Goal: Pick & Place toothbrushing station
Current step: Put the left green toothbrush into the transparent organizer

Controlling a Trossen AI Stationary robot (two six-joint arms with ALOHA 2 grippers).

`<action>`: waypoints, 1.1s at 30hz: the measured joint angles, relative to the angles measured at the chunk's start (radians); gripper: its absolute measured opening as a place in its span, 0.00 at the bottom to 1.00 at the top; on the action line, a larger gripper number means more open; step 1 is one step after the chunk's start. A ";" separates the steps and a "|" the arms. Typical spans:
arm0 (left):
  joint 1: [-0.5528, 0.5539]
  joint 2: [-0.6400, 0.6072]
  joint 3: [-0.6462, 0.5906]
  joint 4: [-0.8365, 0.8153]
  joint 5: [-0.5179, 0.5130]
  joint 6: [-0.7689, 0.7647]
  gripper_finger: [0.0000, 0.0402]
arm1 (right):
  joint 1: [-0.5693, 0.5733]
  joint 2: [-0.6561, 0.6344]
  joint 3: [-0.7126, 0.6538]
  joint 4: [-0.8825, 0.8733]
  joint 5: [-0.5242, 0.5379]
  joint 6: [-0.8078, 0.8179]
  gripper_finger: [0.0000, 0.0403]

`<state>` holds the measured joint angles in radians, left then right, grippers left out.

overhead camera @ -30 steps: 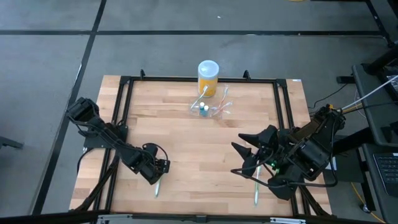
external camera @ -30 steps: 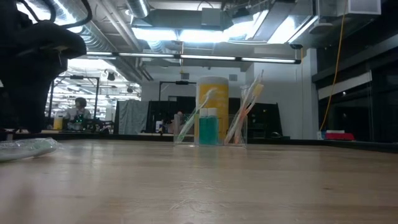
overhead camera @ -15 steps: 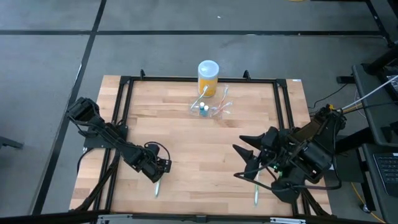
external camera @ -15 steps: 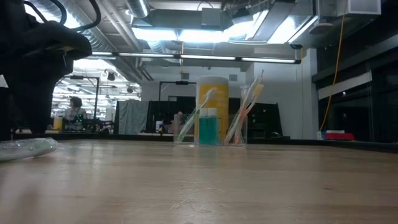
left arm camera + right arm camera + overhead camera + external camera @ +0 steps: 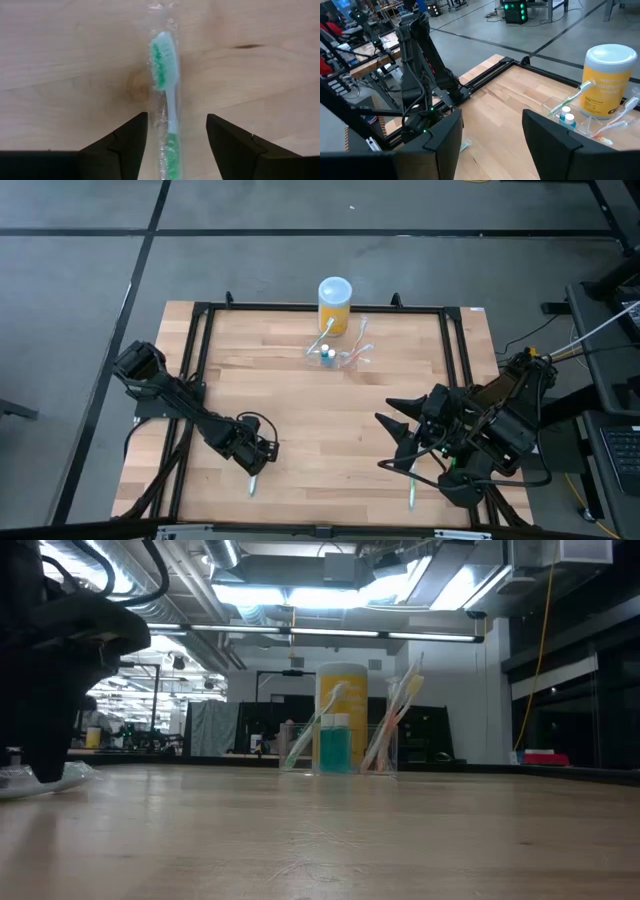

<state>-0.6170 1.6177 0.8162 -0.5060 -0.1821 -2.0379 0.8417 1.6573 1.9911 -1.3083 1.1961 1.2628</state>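
Observation:
The toothbrushing station is a small clear holder (image 5: 341,355) standing on its base at the middle of the table's far side. It holds toothbrushes and two small teal bottles, and it also shows in the low view (image 5: 338,745) and the right wrist view (image 5: 555,107). My left gripper (image 5: 258,463) is open, low over a wrapped green toothbrush (image 5: 166,75) lying flat near the table's front edge. Its fingers stand on either side of the handle without touching it. My right gripper (image 5: 393,438) is open and empty above the table's right half.
A yellow, white-lidded container (image 5: 334,302) stands just behind the holder. A second wrapped toothbrush (image 5: 411,489) lies near the front edge below my right arm. Black rails (image 5: 200,360) run along the table's left, right and far sides. Bare wood (image 5: 320,420) lies between the arms.
My left gripper has come down toward the wrapped green toothbrush and gone slightly toward the table's near edge, staying open. The toothbrush has not moved.

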 joint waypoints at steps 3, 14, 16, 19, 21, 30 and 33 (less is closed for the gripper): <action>0.000 0.002 0.000 -0.001 0.000 -0.016 0.43 | 0.004 0.000 0.000 0.001 -0.004 -0.010 0.51; 0.007 0.002 -0.002 0.007 -0.056 -0.028 0.02 | 0.006 0.000 0.000 0.001 -0.007 -0.016 0.51; 0.010 0.000 -0.002 0.010 -0.088 -0.027 0.01 | 0.006 0.000 0.000 0.001 -0.007 -0.019 0.51; 0.022 -0.001 0.003 0.012 -0.148 -0.011 0.01 | 0.006 0.000 0.000 0.000 -0.007 -0.023 0.51; 0.035 -0.007 0.015 0.010 -0.189 0.029 0.01 | 0.006 0.000 0.000 0.000 -0.007 -0.029 0.51; 0.184 -0.078 0.078 0.015 -0.420 0.368 0.01 | 0.003 0.000 0.000 0.000 -0.003 -0.040 0.52; 0.259 -0.113 0.085 0.050 -0.475 0.519 0.01 | -0.004 0.000 0.000 0.000 0.006 -0.041 0.52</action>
<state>-0.3577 1.5049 0.9009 -0.4556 -0.6566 -1.5188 0.8374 1.6573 1.9912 -1.3083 1.2025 1.2219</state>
